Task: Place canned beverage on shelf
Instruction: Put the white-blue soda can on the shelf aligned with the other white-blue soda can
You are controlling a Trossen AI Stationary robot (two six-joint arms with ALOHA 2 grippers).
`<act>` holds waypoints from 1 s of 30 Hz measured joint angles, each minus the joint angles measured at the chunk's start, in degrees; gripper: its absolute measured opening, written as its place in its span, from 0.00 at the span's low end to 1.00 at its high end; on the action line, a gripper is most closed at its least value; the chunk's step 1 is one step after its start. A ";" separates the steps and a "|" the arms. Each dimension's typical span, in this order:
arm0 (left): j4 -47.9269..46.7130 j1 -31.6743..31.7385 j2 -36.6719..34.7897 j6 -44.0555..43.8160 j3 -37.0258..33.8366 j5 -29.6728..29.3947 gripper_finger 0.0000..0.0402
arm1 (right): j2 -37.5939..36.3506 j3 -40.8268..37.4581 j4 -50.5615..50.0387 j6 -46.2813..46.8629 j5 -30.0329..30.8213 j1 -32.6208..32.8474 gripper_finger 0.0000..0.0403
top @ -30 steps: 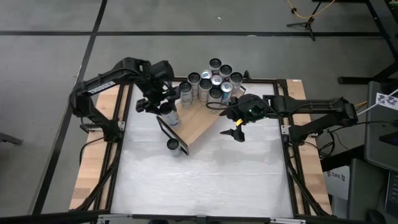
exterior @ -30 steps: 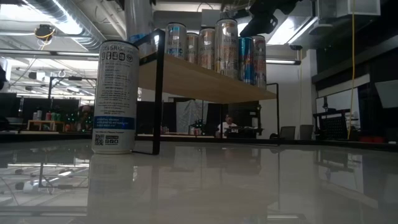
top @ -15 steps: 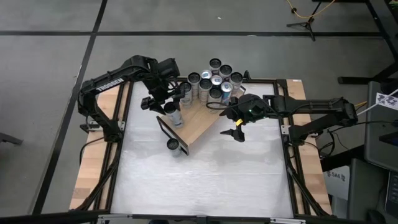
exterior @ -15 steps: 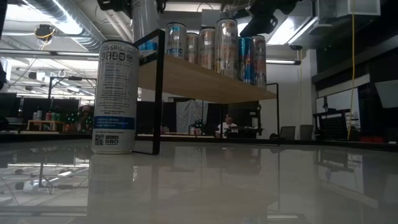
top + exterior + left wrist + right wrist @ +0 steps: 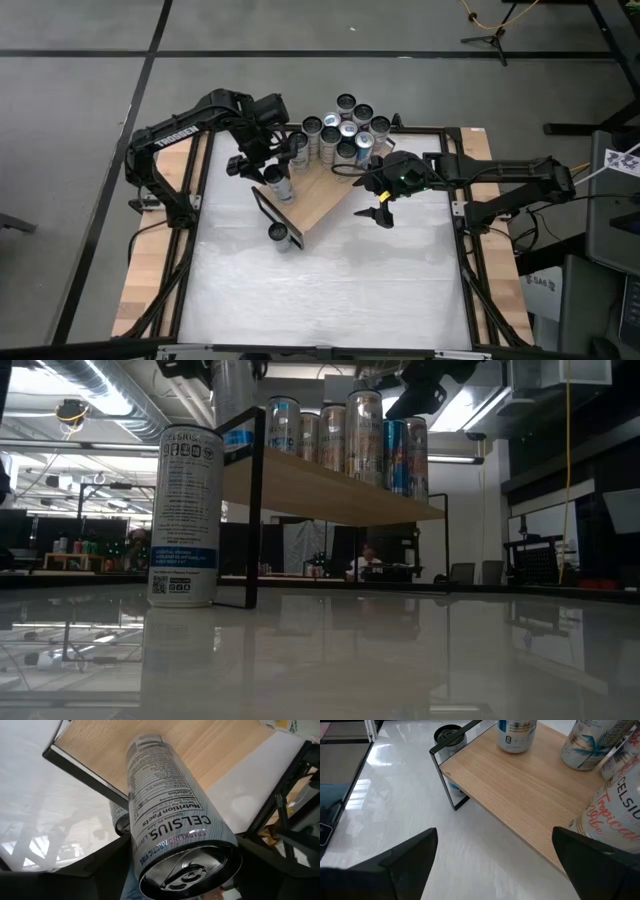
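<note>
Left gripper [image 5: 272, 178] jaws straddle Celsius can [image 5: 172, 840] near shelf [image 5: 322, 195] end, grip indeterminate; early withdrawal risks toppling. Right gripper [image 5: 383, 214] jaws open, idle.

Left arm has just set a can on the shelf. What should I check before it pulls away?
1. Can upright on the shelf: ok.
2. Left gripper released: cannot tell; the can sits between its fingers.
3. Can away from the shelf edge: cannot tell.
4. Room to the can cluster: ok, a gap shows.
5. Right gripper clear: ok, open over the table.
6. Can on the table by the shelf end: ok, upright.
</note>
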 joint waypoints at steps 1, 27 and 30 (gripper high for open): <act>0.00 0.00 0.00 0.86 0.00 0.00 0.73 | 0.02 -0.01 0.00 0.00 0.00 0.00 0.96; 1.81 -0.04 -0.04 7.16 -0.04 -2.82 0.73 | 0.01 -0.01 -0.02 0.00 0.00 0.00 0.96; 2.95 -0.35 0.00 7.22 -0.04 -3.19 0.73 | 0.00 0.01 -0.02 0.00 0.00 0.00 0.96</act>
